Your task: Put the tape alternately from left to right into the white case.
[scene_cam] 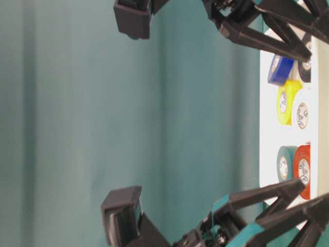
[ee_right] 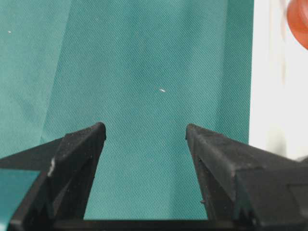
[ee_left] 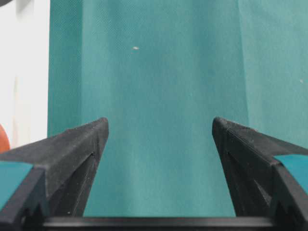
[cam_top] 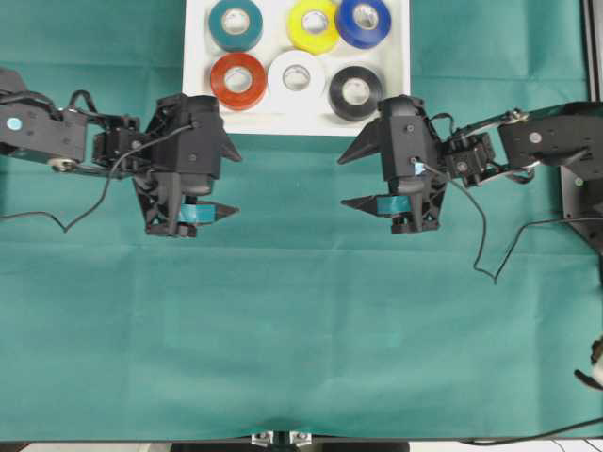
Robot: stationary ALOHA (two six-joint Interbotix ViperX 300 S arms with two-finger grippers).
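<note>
Table-level exterior: white case (scene_cam: pixel 268 128) partly cropped.

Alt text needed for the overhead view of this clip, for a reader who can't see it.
Six tape rolls sit in two rows inside the white case at the top: teal, yellow and blue behind, orange-red, white and black in front. Below it, the left tool and right tool hang open and empty over the green cloth.

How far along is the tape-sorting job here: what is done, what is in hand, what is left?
Done: all six rolls lie in the white case: teal, yellow, blue, orange-red, white, black. In hand: nothing; the left gripper and right gripper are open and empty over the green cloth. Left: no roll outside the case.
</note>
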